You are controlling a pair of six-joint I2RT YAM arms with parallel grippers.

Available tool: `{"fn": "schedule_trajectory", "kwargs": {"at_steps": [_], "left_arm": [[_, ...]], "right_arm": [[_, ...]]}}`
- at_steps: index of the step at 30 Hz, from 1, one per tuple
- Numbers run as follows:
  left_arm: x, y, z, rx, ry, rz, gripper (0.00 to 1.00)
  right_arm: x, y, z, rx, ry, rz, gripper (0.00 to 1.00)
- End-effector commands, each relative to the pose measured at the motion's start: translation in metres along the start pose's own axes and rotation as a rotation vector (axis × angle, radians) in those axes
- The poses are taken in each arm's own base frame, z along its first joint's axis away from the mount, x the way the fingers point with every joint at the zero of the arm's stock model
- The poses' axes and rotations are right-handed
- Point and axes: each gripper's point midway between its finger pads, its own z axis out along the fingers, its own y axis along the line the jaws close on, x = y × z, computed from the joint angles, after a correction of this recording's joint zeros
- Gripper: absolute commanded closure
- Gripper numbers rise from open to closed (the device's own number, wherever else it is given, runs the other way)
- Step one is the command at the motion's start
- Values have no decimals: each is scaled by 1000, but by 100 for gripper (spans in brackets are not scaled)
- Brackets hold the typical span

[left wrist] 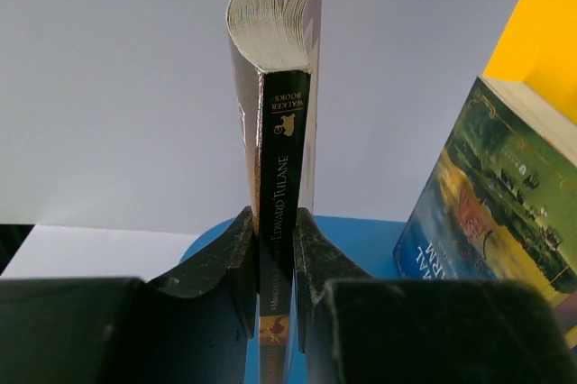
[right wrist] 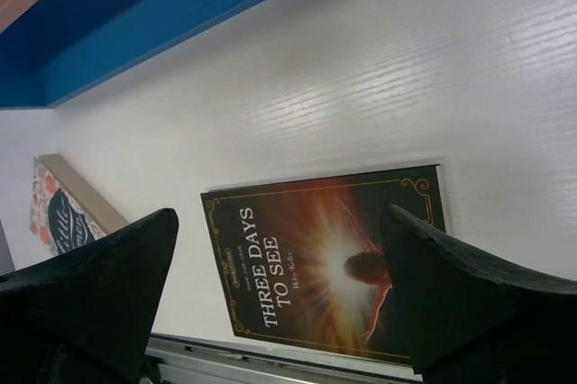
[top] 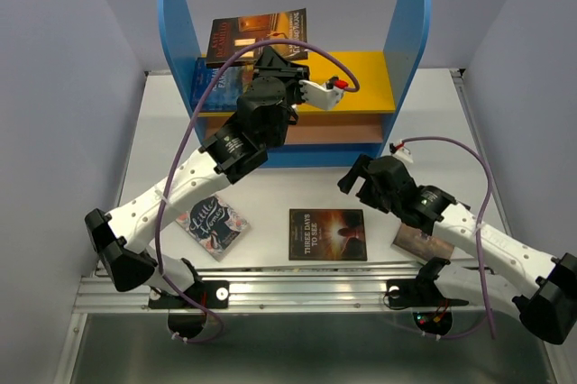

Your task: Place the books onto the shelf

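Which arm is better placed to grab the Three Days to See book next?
Right. The right gripper is open, with Three Days to See framed in its wrist view; the left gripper is shut on an upright book at the shelf.

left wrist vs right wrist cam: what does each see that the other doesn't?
Only left wrist: the left gripper shut on the Edward Tulane book, spine facing the camera; a second book at the right; the yellow board.
Only right wrist: the right gripper open above the Three Days to See book, which lies flat on the table; a corner of a patterned book at the left edge.
Both: blue parts of the shelf.
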Motion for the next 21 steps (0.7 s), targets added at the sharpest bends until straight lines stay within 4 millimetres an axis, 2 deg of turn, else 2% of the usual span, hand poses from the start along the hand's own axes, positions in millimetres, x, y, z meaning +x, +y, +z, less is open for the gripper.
{"fn": "schedule_trajectory", "kwargs": {"at_steps": [1, 4, 9, 14, 21], "left_arm": [[22, 19, -3, -44, -16, 37, 100], [33, 4, 3, -8, -33, 25, 100], [39, -4, 13, 36, -76, -15, 100], [60, -19, 26, 74, -37, -5, 100], [69, -45, 19, 151, -28, -3, 100]], "right_arm": [[-20, 6, -1, 5, -62, 17, 0], [-23, 10, 0, 4, -66, 8, 0], [-27, 15, 2, 7, -72, 1, 0], [-28, 15, 2, 10, -75, 2, 0], [-33, 17, 2, 10, -85, 5, 0]]}}
